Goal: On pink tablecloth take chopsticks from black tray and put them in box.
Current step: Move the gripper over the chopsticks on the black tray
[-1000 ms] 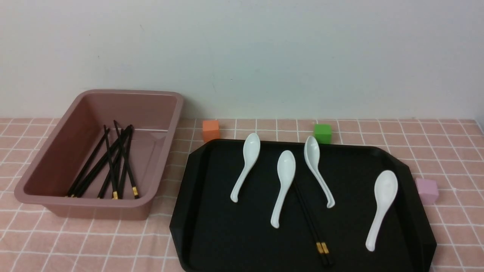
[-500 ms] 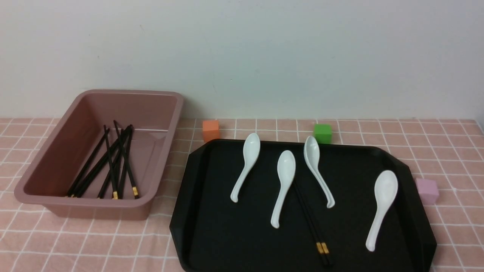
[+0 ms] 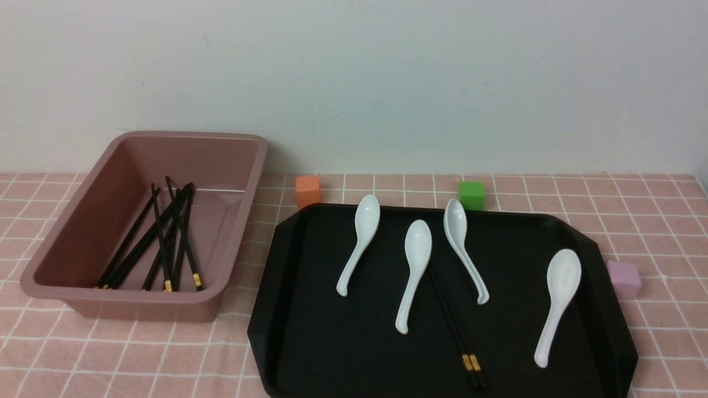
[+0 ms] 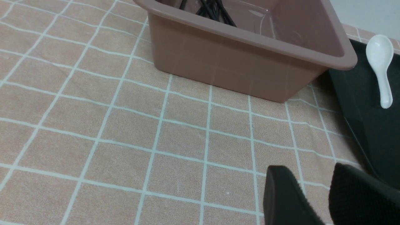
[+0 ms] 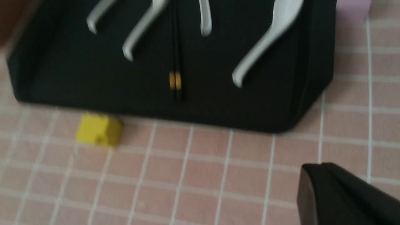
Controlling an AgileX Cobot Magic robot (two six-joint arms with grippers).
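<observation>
A pair of black chopsticks (image 3: 453,326) with gold bands lies on the black tray (image 3: 332,342), between two white spoons. It also shows in the blurred right wrist view (image 5: 176,62). The mauve box (image 3: 149,309) stands to the tray's left on the pink tablecloth (image 3: 553,190) and holds several more chopsticks (image 3: 166,243). My left gripper (image 4: 309,170) is open and empty, low over the cloth in front of the box (image 4: 234,68). My right gripper (image 5: 315,167) is shut and empty, over the cloth in front of the tray (image 5: 78,78). Neither gripper shows in the front view.
Several white spoons (image 3: 415,271) lie on the tray. An orange cube (image 3: 308,191) and a green cube (image 3: 472,194) sit behind the tray. A pink cube (image 3: 625,279) sits at its right. A yellow cube (image 5: 98,129) sits by its front edge.
</observation>
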